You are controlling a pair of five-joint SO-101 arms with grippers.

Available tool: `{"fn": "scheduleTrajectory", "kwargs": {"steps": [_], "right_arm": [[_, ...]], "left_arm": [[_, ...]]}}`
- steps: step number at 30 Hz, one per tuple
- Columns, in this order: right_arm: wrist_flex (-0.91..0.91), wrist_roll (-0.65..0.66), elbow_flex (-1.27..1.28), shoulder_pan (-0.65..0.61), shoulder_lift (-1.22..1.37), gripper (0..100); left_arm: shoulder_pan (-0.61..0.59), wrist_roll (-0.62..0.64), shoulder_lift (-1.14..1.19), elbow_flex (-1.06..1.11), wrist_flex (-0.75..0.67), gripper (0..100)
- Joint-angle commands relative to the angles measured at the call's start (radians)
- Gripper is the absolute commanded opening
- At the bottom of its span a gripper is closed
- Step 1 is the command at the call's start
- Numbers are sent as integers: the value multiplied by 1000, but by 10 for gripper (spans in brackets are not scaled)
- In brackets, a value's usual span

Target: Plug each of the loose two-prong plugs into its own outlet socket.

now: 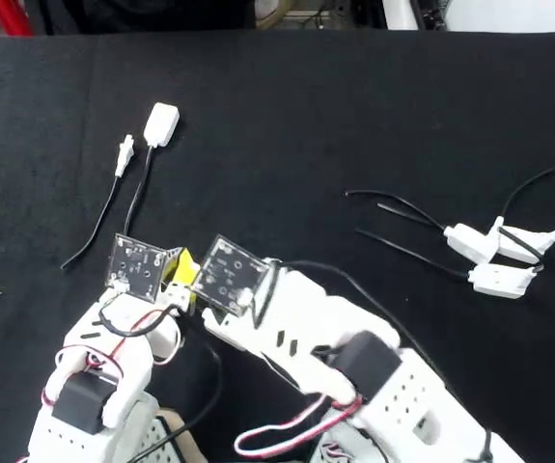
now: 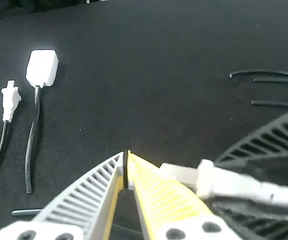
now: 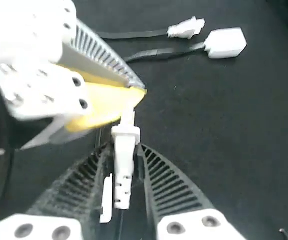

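Note:
My right gripper (image 3: pixel 124 148) is shut on a white two-prong plug (image 3: pixel 123 165), gripped by its body between the black fingers. The plug's prongs point at and touch the yellow finger (image 3: pixel 101 102) of my left gripper (image 2: pixel 126 157), which is shut just ahead of it. In the left wrist view the same plug (image 2: pixel 224 184) lies across the yellow finger. Farther off on the cloth lie a white outlet socket (image 1: pixel 161 123) and, beside it, a loose white plug (image 1: pixel 124 152), each on a black cord. Both arms meet near the table's front left (image 1: pixel 180 272).
A black cloth (image 1: pixel 306 125) covers the table. At the right lies a cluster of white connectors (image 1: pixel 494 241) and another (image 1: pixel 501 280), with black cords (image 1: pixel 393 203) fanning toward the middle. The arm bodies crowd the front edge.

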Motion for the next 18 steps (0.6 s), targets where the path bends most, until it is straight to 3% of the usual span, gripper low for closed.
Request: {"fn": "scheduleTrajectory", "kwargs": {"steps": [1,13,18], "right_arm": [[-2,-14,-7,-26,-28,11],[-2,-15,-10,-44,-30,11],[-2,-35,-13,-44,-30,11]], "left_arm": [[68,-12,3,-5,17,30],[99,-48,3,-5,52,30],[200,-49,3,-13,106,30]]}}
